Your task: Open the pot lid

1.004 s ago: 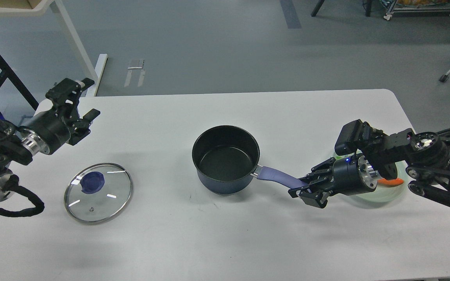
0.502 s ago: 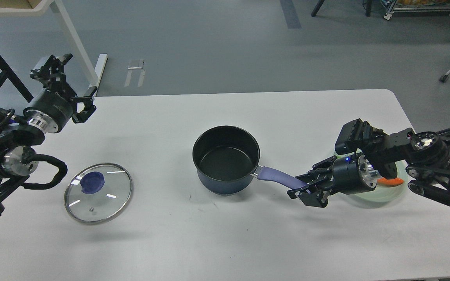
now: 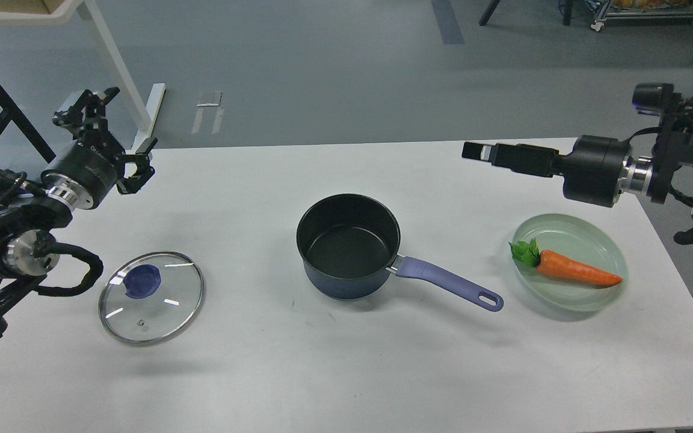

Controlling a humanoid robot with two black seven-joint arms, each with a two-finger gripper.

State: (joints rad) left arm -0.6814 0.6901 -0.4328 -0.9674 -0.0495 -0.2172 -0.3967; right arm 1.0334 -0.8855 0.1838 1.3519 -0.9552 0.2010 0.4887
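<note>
1. The left gripper (image 3: 119, 136) has its jaws spread wide and empty, raised above the table's (image 3: 346, 373) far left corner; whether the right gripper (image 3: 477, 151) is parted cannot be told.
2. The pot lid (image 3: 151, 297) lies flat on the table, well apart from the uncovered pot (image 3: 348, 245).
3. The opening looks complete; likely only parking the arms remains.
4. The lid is clear glass, steel-rimmed, with a purple-blue knob.

A single head view looks forward and steeply down from above the near edge of the white counter (image 3: 346, 373), taking in its full width, with grey floor beyond its far edge
</note>
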